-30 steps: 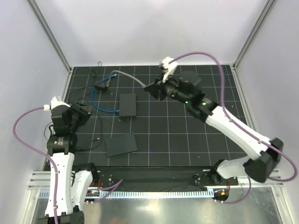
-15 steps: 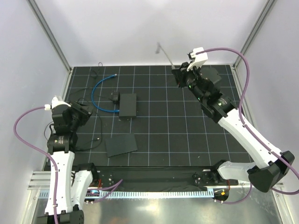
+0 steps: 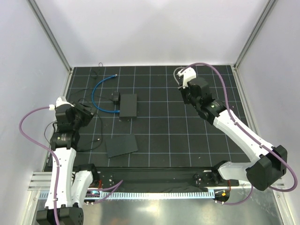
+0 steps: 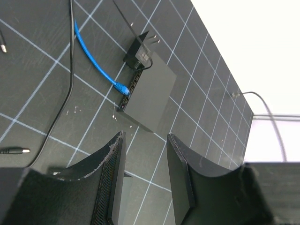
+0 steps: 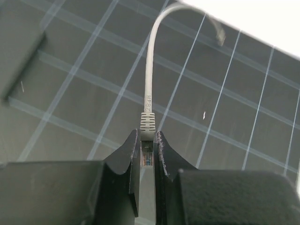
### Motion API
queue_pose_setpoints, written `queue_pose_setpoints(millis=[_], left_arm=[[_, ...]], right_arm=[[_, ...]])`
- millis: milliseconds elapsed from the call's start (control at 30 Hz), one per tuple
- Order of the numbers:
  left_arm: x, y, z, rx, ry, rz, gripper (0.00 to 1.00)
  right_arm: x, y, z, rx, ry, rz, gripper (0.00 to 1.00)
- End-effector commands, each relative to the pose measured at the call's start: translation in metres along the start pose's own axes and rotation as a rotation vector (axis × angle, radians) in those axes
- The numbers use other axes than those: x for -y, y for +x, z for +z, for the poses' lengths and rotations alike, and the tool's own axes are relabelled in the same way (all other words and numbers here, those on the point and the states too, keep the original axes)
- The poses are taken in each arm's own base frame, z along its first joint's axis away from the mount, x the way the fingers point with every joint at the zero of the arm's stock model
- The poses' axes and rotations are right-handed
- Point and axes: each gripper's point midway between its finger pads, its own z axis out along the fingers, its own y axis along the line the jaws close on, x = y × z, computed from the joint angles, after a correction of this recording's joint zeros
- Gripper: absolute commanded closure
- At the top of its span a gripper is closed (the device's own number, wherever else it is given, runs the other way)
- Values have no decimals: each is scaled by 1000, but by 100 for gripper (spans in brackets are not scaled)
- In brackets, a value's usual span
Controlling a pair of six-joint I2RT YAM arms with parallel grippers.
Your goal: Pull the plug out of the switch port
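Observation:
The switch point(image 3: 128, 105) is a small matte-black box left of the mat's middle, also in the left wrist view point(image 4: 151, 96). A bright-blue cable point(image 3: 95, 96) loops to its left edge, where the plug point(image 4: 123, 87) sits in the switch port point(image 4: 130, 90). My left gripper point(image 4: 145, 140) stands open and empty, well short of the switch, at the mat's left side point(image 3: 87, 113). At the back right, my right gripper point(image 5: 147, 140) is shut on the grey cable's connector point(image 5: 147, 121), and the grey cable point(image 3: 176, 71) curls up behind it.
A small black adapter point(image 3: 114, 97) lies against the switch's far left corner. A flat black slab point(image 3: 121, 145) lies nearer the arms. Thin black wires point(image 3: 89, 101) trail over the left of the mat. White walls close the back and both sides.
My right gripper has carried the grey cable from the mat's middle up and to the back right, and the cable's far end left the left side. The black adapter shifted beside the switch.

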Motion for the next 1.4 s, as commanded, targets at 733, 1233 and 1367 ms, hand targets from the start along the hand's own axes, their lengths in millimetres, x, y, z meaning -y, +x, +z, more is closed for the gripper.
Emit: queue_pose_setpoints(millis=[733,1233,1367], left_arm=[[1,14,76,-134,-31,-159,39],[9,23,169,-168,-99,-248,40],[15,15,188,-140,-92,-245,41]], right_arm=[[-14,-45,-38,-79,-108,164,13],[-134,-89,118,221,-541,431,13],[-152,-58,147,139,-577,438,16]])
